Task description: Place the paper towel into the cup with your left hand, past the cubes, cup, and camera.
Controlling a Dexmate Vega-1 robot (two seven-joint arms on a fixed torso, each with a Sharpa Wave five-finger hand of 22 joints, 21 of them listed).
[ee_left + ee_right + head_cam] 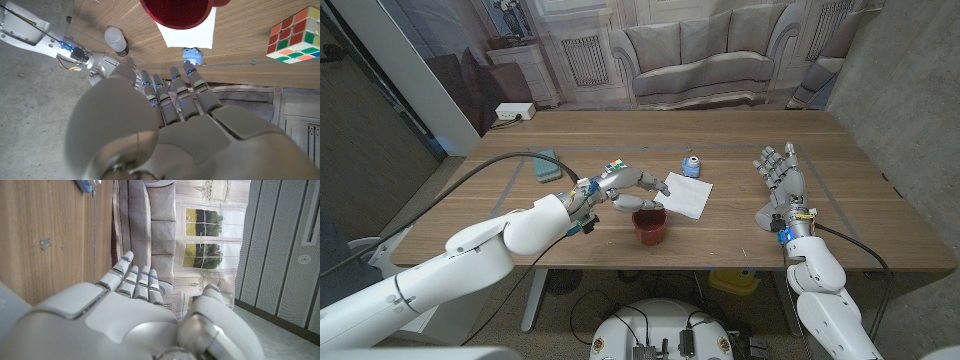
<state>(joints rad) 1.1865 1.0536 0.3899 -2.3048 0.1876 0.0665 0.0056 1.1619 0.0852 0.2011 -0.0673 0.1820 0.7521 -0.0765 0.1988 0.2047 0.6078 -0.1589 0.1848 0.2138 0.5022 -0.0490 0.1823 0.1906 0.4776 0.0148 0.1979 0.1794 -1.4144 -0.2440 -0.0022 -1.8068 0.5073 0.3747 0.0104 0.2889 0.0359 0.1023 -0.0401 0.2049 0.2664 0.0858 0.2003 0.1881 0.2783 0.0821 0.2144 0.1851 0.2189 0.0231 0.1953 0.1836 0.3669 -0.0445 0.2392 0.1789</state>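
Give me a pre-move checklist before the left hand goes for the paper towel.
1. Left hand free of any load: ok, fingers apart above the red cup.
2. Paper towel reachable: ok, flat on the table beyond the cup.
3. Cup upright, mouth open: ok.
4. Towel free of clutter: ok; small blue object sits apart behind it.
5. Puzzle cube clear of the path: cannot tell, close behind the hand.
6. Right hand out of the way: ok, open at the table's right.
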